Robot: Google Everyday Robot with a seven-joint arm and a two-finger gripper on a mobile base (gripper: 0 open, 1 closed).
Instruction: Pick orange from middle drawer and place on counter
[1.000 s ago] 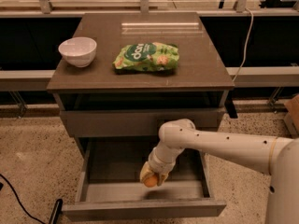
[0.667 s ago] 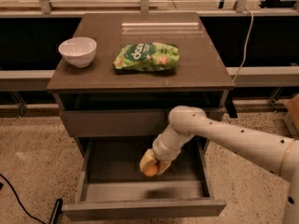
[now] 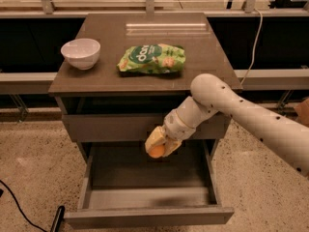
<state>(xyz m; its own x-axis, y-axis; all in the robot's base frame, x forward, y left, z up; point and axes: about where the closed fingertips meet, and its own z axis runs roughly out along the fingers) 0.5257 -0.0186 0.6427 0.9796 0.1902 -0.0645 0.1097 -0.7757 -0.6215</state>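
Note:
The orange (image 3: 156,152) is small and round, held between the pale fingers of my gripper (image 3: 159,146). The gripper is shut on it and hangs above the open middle drawer (image 3: 145,197), in front of the closed top drawer's front panel. The white arm reaches in from the right. The drawer is pulled out and its floor shows nothing else. The counter (image 3: 145,47) is the dark grey-brown top slab above the gripper.
A white bowl (image 3: 80,52) stands at the counter's left. A green snack bag (image 3: 152,58) lies at its middle. A black cable (image 3: 19,207) runs over the speckled floor at lower left. A rail and dark panels stand behind the cabinet.
The gripper has risen out of the drawer with the orange, up to the height of the top drawer's front, and the arm has lifted with it.

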